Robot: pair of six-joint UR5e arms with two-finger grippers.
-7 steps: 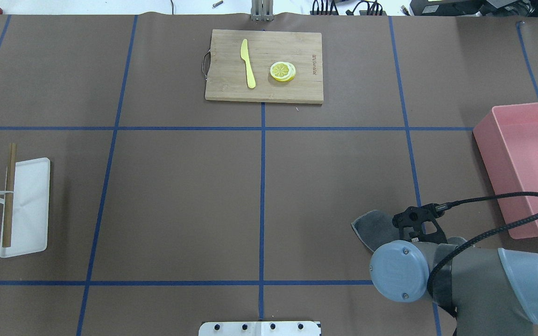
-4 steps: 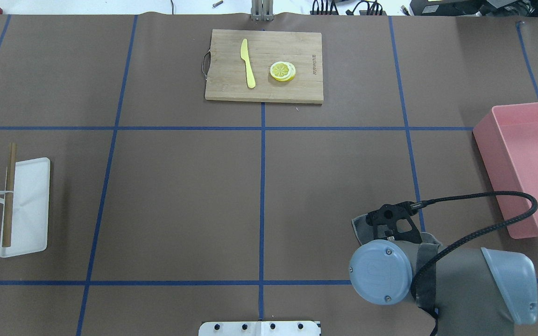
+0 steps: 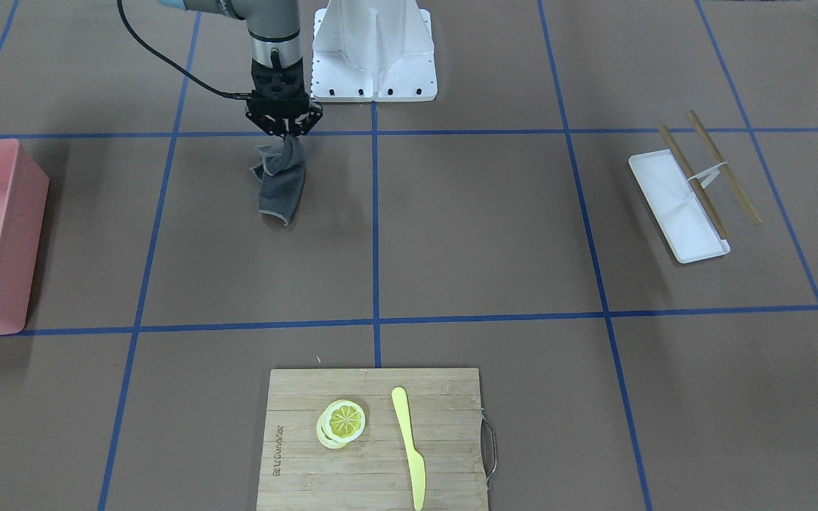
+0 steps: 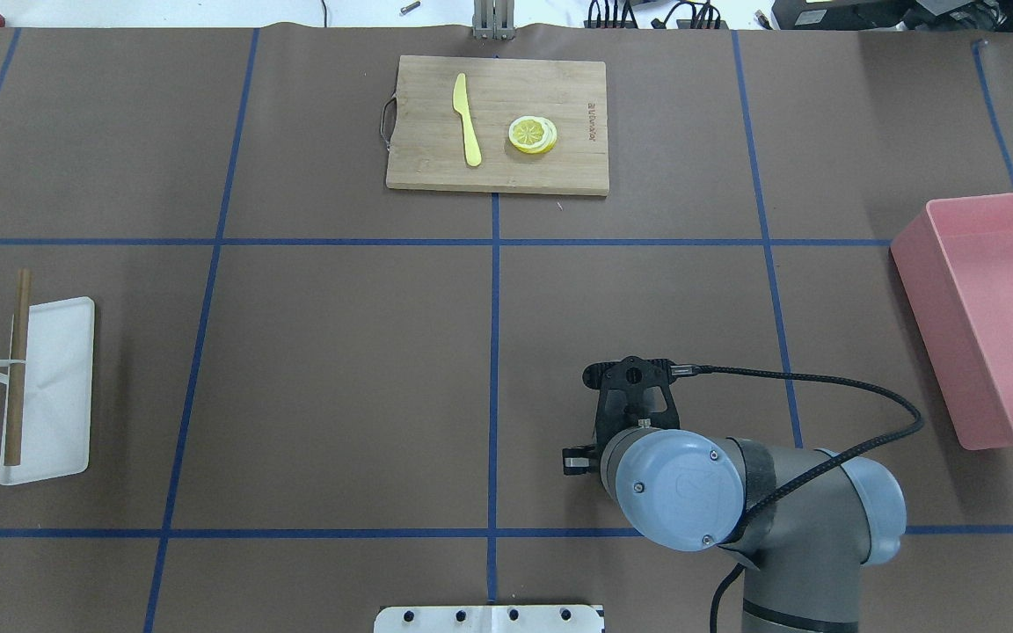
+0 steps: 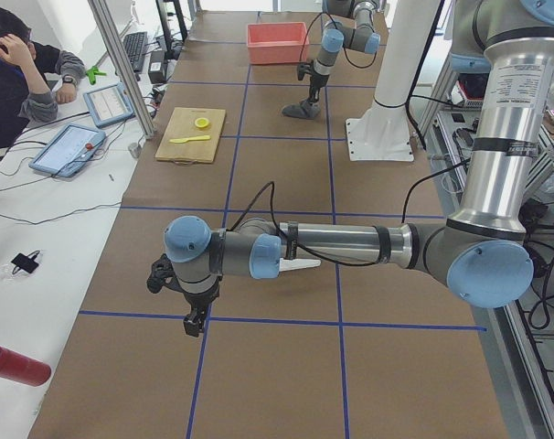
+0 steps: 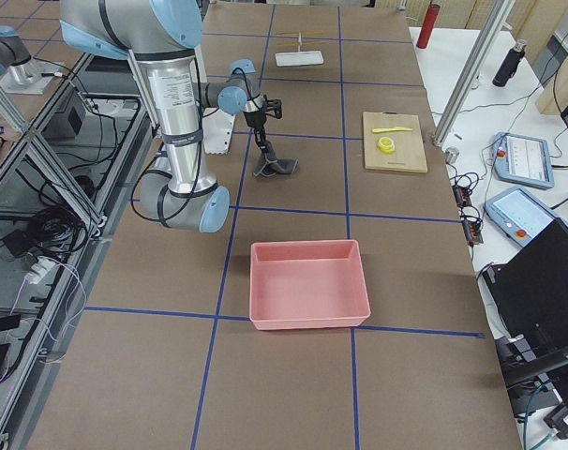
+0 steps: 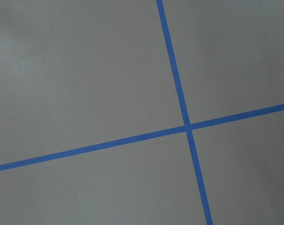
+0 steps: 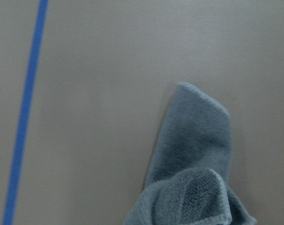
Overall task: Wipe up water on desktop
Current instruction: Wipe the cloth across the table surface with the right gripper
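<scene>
The brown desktop [image 4: 339, 369] with blue tape lines fills the overhead view. My right gripper [image 3: 285, 136] is shut on the top of a grey cloth [image 3: 280, 183]. The cloth's lower part lies on the desktop left of the centre tape line in the front view. The cloth also shows in the right wrist view [image 8: 193, 159]. In the overhead view my right arm [image 4: 691, 488] hides it. I see no water. My left gripper [image 5: 194, 320] shows only in the exterior left view, above a tape crossing; I cannot tell whether it is open or shut.
A bamboo cutting board [image 4: 559, 88] with a yellow knife [image 4: 468, 119] and lemon slices [image 4: 532, 134] lies at the far middle. A pink bin [image 4: 990, 308] stands at the right. A white tray [image 4: 58, 396] with chopsticks [image 4: 18, 365] lies at the left.
My right arm has swept left across the desktop with the cloth in its gripper. The cloth showed beside the wrist before; now the arm covers it in the overhead view.
</scene>
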